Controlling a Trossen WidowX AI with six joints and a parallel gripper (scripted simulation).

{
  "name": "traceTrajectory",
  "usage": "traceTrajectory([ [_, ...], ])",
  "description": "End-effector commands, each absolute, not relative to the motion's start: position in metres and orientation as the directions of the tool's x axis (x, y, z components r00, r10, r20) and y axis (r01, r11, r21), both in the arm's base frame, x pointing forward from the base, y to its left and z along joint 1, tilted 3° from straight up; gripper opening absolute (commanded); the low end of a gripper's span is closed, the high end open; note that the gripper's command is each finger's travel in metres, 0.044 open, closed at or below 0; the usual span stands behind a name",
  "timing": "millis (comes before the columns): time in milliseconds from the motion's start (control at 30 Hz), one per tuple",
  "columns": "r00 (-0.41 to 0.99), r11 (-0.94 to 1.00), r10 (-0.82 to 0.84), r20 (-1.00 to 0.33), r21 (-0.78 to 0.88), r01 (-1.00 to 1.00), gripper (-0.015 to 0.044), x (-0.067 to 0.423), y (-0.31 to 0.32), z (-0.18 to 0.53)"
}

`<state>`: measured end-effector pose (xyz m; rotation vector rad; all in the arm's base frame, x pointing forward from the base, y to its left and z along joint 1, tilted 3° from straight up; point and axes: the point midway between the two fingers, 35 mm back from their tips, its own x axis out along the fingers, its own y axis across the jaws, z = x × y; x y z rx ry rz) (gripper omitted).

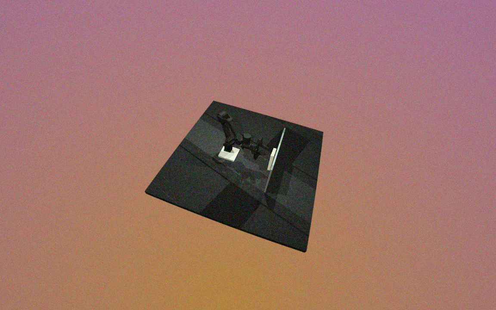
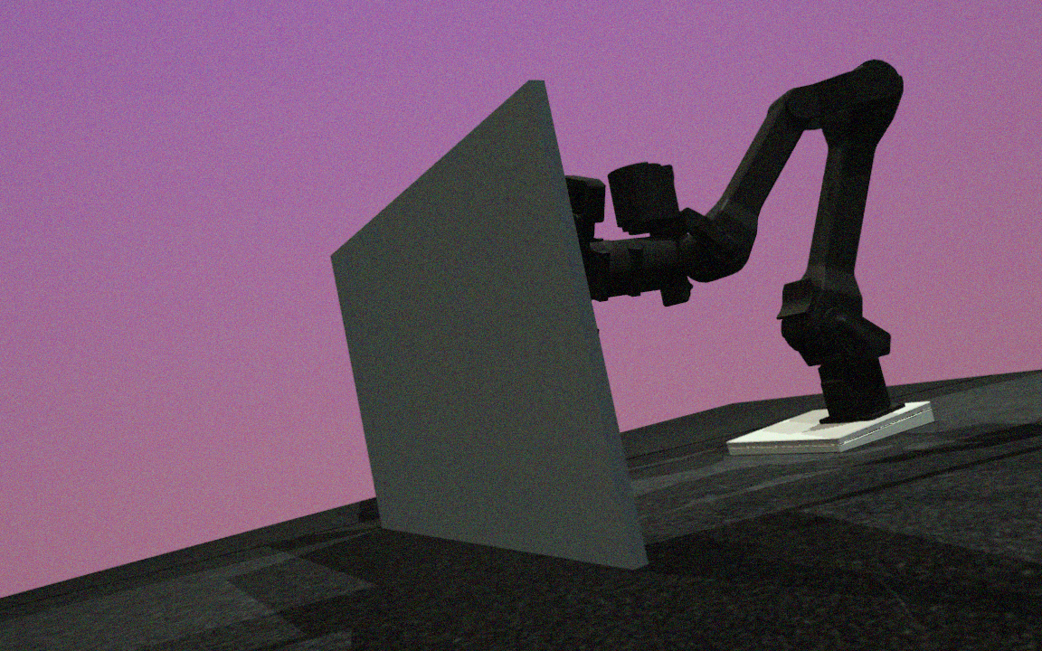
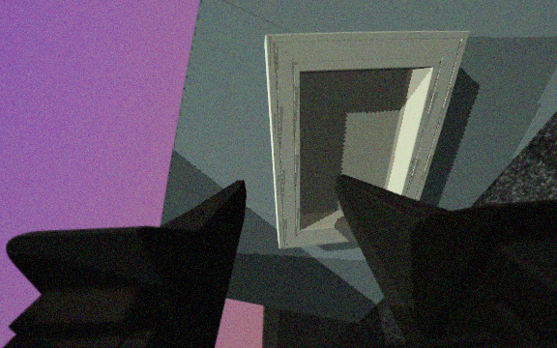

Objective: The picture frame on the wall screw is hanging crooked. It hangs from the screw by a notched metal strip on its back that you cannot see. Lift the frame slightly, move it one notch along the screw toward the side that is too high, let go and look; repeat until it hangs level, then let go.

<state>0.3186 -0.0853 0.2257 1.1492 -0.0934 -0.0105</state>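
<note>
The open, empty claw is held near the pale picture frame on the wall; one frame edge should be straddled squarely before closing.

A white base plate lies on the dark floor.

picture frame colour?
Off-white or pale cream moulding on the picture frame, hanging on the grey-green wall. Wrist view shows it best.

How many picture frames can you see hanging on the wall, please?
1: a pale picture frame hangs on the grey wall, straight ahead of the open tool. The exterior view shows only the wall's bare back.
</note>
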Motion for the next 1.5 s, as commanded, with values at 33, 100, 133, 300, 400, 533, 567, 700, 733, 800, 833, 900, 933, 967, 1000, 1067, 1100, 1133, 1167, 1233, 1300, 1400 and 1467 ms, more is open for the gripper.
traceTrajectory([
  [33,0.996,0.413,-0.059,0.068,0.910,-0.037,0.0260,0.323,-0.086,0.225],
  [100,0.996,0.413,-0.059,0.068,0.910,-0.037,0.0260,0.323,-0.086,0.225],
  [133,0.996,0.413,-0.059,0.068,0.910,-0.037,0.0260,0.323,-0.086,0.225],
  [300,0.996,0.413,-0.059,0.068,0.910,-0.037,0.0260,0.323,-0.086,0.225],
  [400,0.996,0.413,-0.059,0.068,0.910,-0.037,0.0260,0.323,-0.086,0.225],
  [533,0.996,0.413,-0.059,0.068,0.910,-0.037,0.0260,0.325,-0.086,0.225],
  [567,0.996,0.413,-0.059,0.068,0.910,-0.037,0.0260,0.326,-0.086,0.225],
  [700,0.996,0.413,-0.059,0.068,0.910,-0.038,0.0260,0.331,-0.087,0.226],
  [733,0.996,0.413,-0.059,0.068,0.910,-0.038,0.0260,0.333,-0.087,0.226],
  [800,0.996,0.413,-0.059,0.069,0.910,-0.038,0.0260,0.336,-0.087,0.227],
  [833,0.996,0.413,-0.059,0.069,0.910,-0.038,0.0260,0.338,-0.087,0.227],
  [900,0.996,0.413,-0.059,0.069,0.910,-0.038,0.0260,0.341,-0.087,0.227],
  [933,0.996,0.413,-0.059,0.069,0.910,-0.039,0.0260,0.342,-0.088,0.227],
  [967,0.996,0.413,-0.059,0.069,0.910,-0.039,0.0260,0.344,-0.088,0.228],
  [1000,0.996,0.413,-0.059,0.069,0.910,-0.039,0.0260,0.346,-0.088,0.228],
  [1067,0.996,0.413,-0.059,0.070,0.910,-0.039,0.0260,0.349,-0.088,0.228],
  [1100,0.996,0.413,-0.059,0.070,0.910,-0.039,0.0260,0.350,-0.088,0.228],
  [1133,0.996,0.413,-0.059,0.070,0.910,-0.039,0.0260,0.352,-0.088,0.228],
  [1167,0.996,0.413,-0.059,0.070,0.910,-0.039,0.0260,0.354,-0.088,0.228],
  [1233,0.996,0.413,-0.059,0.070,0.910,-0.040,0.0260,0.357,-0.088,0.228],
  [1300,0.996,0.413,-0.059,0.071,0.910,-0.040,0.0260,0.360,-0.088,0.228],
  [1400,0.996,0.413,-0.059,0.071,0.910,-0.040,0.0260,0.363,-0.088,0.228],
  [1467,0.996,0.413,-0.059,0.071,0.910,-0.040,0.0260,0.363,-0.088,0.228],
])
